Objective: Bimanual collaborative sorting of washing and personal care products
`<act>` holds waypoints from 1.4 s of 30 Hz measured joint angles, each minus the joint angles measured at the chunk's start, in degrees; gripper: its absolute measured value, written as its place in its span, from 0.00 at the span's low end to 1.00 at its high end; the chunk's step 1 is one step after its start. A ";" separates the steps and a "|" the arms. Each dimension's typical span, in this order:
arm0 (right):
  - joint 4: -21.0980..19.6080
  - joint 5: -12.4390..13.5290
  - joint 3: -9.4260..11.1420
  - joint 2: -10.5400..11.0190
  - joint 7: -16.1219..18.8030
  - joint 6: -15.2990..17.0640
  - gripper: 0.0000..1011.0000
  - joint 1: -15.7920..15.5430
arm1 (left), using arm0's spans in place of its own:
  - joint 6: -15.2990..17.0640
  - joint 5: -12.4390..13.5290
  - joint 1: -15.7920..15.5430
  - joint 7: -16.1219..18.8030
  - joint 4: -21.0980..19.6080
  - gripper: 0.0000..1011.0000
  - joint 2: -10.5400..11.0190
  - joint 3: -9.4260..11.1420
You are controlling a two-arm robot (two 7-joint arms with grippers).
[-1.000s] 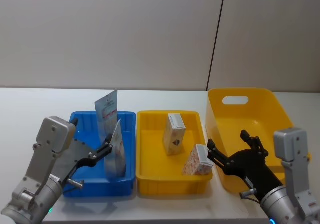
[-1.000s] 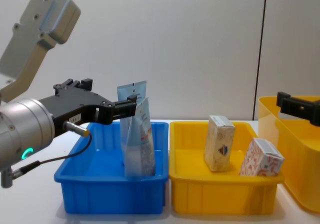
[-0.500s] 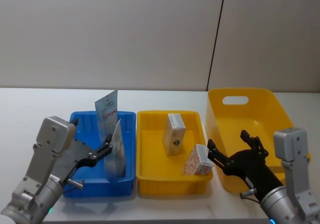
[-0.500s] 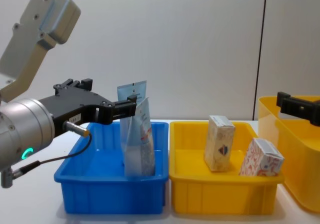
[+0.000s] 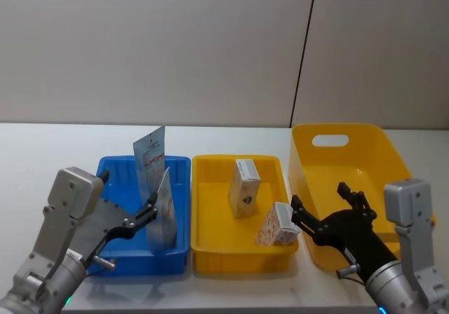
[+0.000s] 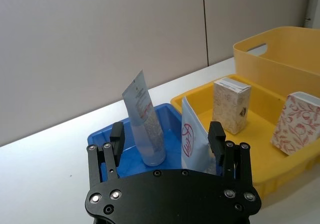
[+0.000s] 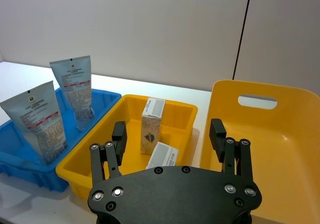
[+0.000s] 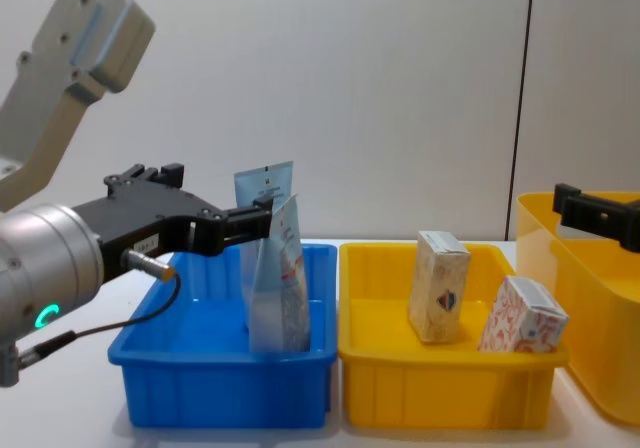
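On the white counter [image 5: 42,153], the left gripper [image 6: 167,136] hangs at the blue tray [image 5: 119,167], fingers spread wide. The nearer tube [image 5: 163,216] stands beyond the right finger, unclamped. A second tube [image 5: 150,158] stands upright behind it. In the yellow tray [image 5: 210,161] a cream carton [image 5: 245,188] stands and a patterned carton [image 5: 277,224] leans at the front right corner. The right gripper [image 5: 319,198] waits by the yellow bin [image 5: 365,153], fingers apart and empty. The step looks like grasping or leaving that tube. Either way, the move should be straight and gentle, or the tube topples.
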 joint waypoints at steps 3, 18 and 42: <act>0.00 0.00 0.00 0.00 0.00 0.00 0.99 0.00 | 0.01 -0.80 0.81 -0.60 -0.67 0.99 0.31 -0.36; 0.00 0.00 0.00 0.00 0.00 0.00 0.99 0.00 | 2.31 -7.78 5.69 -6.29 -4.36 0.99 2.00 -2.50; 0.00 0.00 0.00 0.00 0.00 0.00 0.99 0.00 | 7.43 -12.30 1.14 -11.84 2.15 0.99 -1.41 -1.83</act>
